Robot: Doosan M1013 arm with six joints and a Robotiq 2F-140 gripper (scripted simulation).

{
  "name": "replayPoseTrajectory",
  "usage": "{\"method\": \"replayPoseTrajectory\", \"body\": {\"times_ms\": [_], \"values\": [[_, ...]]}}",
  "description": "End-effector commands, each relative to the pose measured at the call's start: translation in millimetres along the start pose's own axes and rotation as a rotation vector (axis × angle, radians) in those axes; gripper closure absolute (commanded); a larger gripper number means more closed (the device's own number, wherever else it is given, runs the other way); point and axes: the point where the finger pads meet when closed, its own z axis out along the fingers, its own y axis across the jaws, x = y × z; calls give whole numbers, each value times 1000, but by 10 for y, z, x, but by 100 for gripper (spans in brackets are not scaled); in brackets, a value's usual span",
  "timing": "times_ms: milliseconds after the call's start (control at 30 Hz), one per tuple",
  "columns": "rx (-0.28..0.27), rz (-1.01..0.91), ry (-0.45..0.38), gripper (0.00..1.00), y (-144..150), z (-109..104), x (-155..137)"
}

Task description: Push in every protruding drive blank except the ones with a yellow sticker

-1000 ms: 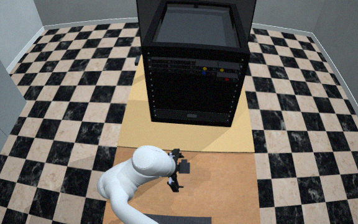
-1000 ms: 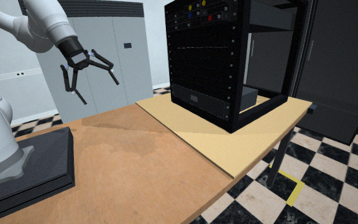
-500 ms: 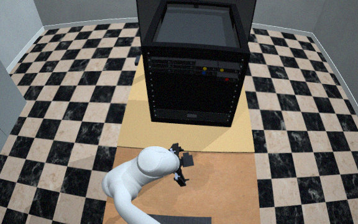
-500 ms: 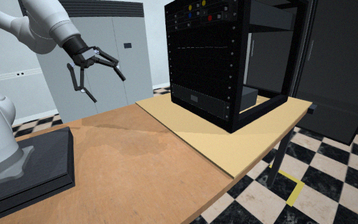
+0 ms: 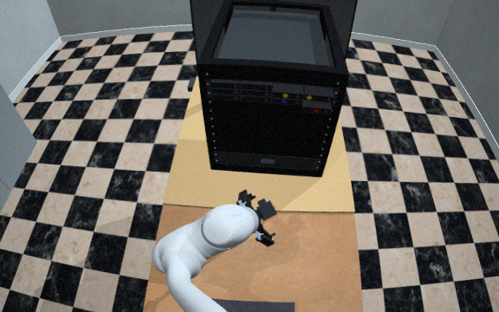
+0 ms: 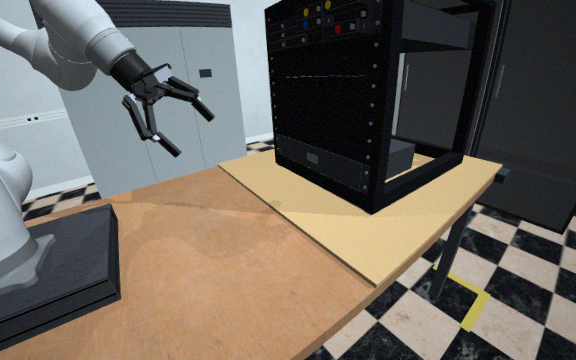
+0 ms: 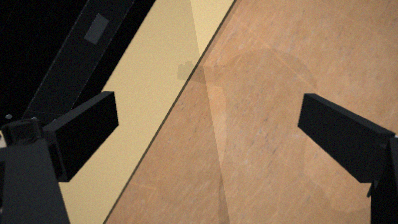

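The black rack (image 5: 271, 68) (image 6: 390, 100) (image 7: 65, 65) stands upright on the pale board. Drive blanks are in rows near its top front. Two yellow stickers (image 5: 285, 95) (image 6: 328, 5) are on upper-row blanks, whose grey tops show as if sticking out. A blank (image 5: 316, 104) (image 6: 338, 29) with a red sticker (image 5: 316, 110) below at the right also seems to stick out. A blue sticker (image 5: 284, 101) (image 6: 305, 24) is under the left yellow one; whether its blank sticks out is unclear. My gripper (image 5: 260, 218) (image 6: 194, 135) (image 7: 209, 109) is open and empty, in front of the rack, clear of it.
The pale board (image 5: 197, 186) (image 6: 368, 250) (image 7: 145, 100) adjoins the brown table top (image 5: 319, 260) (image 6: 193, 280) (image 7: 260, 150). The arm's dark base plate (image 6: 78, 260) is at the near end. A dark cabinet (image 6: 543, 100) stands behind the rack.
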Motion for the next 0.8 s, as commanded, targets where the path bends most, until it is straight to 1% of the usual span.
{"method": "replayPoseTrajectory", "body": {"times_ms": [0, 67, 133, 267, 600, 633, 700, 767], "values": [[38, -78, 10, 0, -88, 27, 113], [61, -132, 23, 0, -144, 39, 189], [61, -132, 23, 0, -144, 39, 189], [106, -246, 57, 0, -257, 57, 348], [204, -555, 175, 0, -532, 48, 777], [213, -588, 190, 0, -558, 43, 821], [213, -588, 190, 0, -558, 43, 821], [228, -653, 220, 0, -609, 29, 909]]}}
